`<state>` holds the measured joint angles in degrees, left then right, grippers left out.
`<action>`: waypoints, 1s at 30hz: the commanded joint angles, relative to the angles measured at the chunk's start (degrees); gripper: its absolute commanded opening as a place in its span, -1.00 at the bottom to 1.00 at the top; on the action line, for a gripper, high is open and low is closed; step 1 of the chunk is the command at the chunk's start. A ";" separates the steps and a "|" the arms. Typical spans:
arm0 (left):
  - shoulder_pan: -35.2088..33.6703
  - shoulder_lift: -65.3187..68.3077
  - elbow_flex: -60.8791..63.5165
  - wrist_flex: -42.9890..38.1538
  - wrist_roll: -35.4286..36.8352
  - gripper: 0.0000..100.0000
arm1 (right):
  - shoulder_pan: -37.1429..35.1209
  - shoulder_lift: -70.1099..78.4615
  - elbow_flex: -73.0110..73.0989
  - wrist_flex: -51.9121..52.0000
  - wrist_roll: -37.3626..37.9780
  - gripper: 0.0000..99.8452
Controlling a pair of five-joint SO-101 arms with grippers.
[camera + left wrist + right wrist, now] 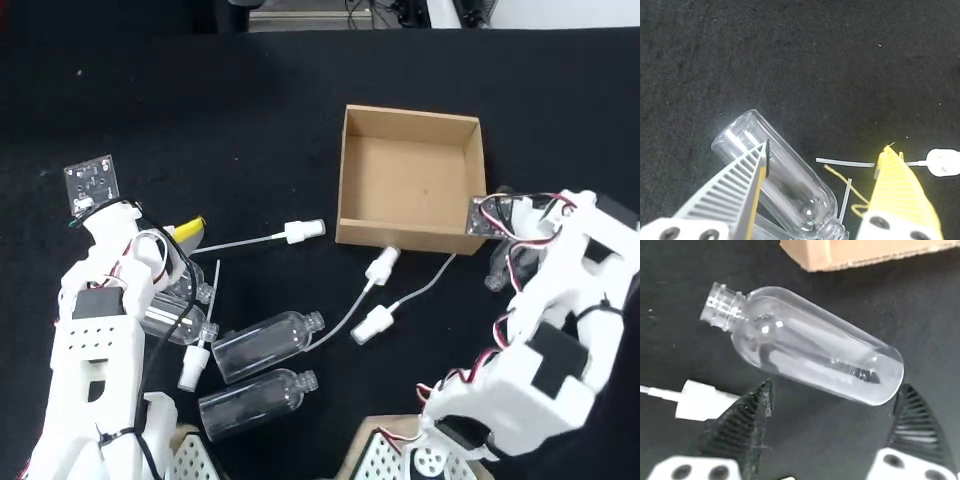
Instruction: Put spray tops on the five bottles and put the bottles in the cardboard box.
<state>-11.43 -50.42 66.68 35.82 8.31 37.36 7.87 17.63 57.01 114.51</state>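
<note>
- the right gripper (835, 387) is spread wide and grasps nothing. a bottle (805, 355) lies on its side on the black cloth (680, 270) between the two black fingers, near a corner of the box (865, 252), with its neck bare.
- a loose top (700, 400) with its thin tube lies near that bottle's neck.
- the left gripper (826, 150) is also spread and holds nothing. a second bottle (785, 180) lies between its grey and yellow fingers; the grey one crosses the bottle's wall, and i cannot tell whether it touches.
- in the high view a third bottle (265, 345) and a fourth bottle (255, 400) lie side by side near the left arm, outside the box and uncapped.
- handling, as a judgement: the bottles look like clear, light plastic, smooth and round, so they will likely roll and slip under a pinch. they may flex if squeezed hard.
- best hold: across the middle of the body, keeping the neck free for a top.
- the tops are small, with a bendy tube. take them by the white head, not the tube.
</note>
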 commanded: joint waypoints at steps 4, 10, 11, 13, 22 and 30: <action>0.04 0.09 -0.66 -1.05 0.62 -0.35 | -0.88 1.63 -3.38 -1.41 0.70 -0.31; 0.04 0.09 -0.66 -1.05 0.62 -0.35 | -4.66 1.89 -0.84 -1.58 0.70 -0.31; 0.04 0.09 -0.66 -1.05 0.62 -0.35 | -5.01 1.89 -0.40 -1.67 0.70 -0.31; 0.04 0.09 -0.66 -1.05 0.62 -0.35 | -5.10 1.89 0.48 -1.49 1.67 -0.31; 0.04 -0.09 -0.66 -1.05 0.62 -0.35 | -2.02 1.36 2.42 -1.14 5.27 -0.75; 0.04 -0.18 -0.66 -1.05 0.62 -0.35 | -1.41 1.27 1.98 6.15 5.19 -0.98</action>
<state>-11.43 -50.42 66.68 35.82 8.31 34.73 9.54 19.65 60.18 119.34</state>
